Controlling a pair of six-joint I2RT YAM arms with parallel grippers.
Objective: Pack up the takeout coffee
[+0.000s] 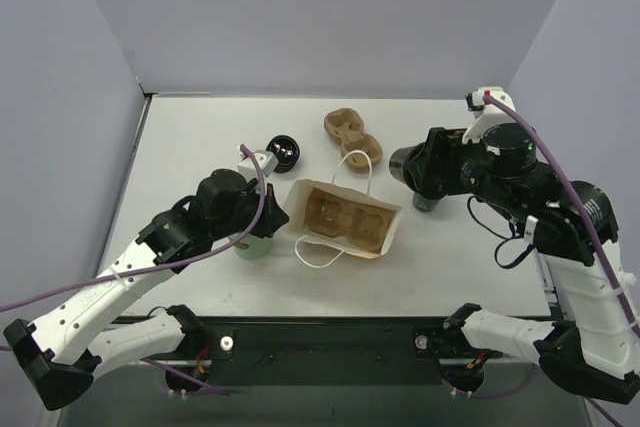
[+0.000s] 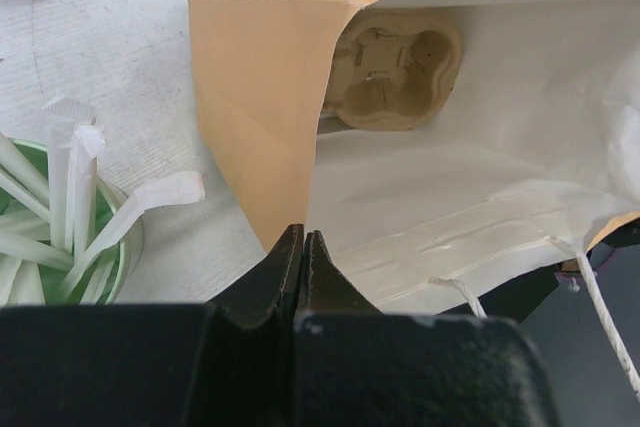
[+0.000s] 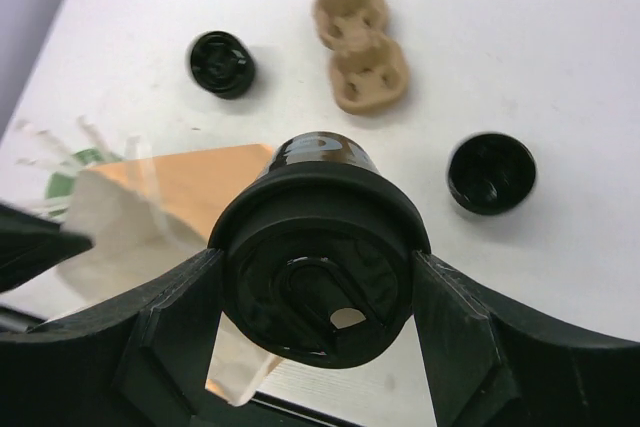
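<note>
My right gripper (image 3: 318,259) is closed around the takeout coffee (image 3: 322,297). One finger presses on each side of the small black cup, and its black lid faces my wrist camera. I hold the cup off the table (image 1: 200,137), near the right end of the open paper bag (image 1: 300,212).

My left gripper (image 2: 303,247) is shut completely, the two tips pressed together. They sit right at the edge of the bag's mouth. I cannot tell whether any paper is caught between them.

Inside the bag lies a brown cup carrier (image 2: 400,72) with both of its wells empty. Just beside my left gripper, on the near left of the bag, stands the green cup (image 2: 60,237) full of white straws.

Farther out on the table, a second carrier (image 1: 352,135) lies beyond the bag. To its left stands a stack of shiny black lids. Another black cup (image 3: 490,172) stands on the table under my right arm, apart from the bag.
</note>
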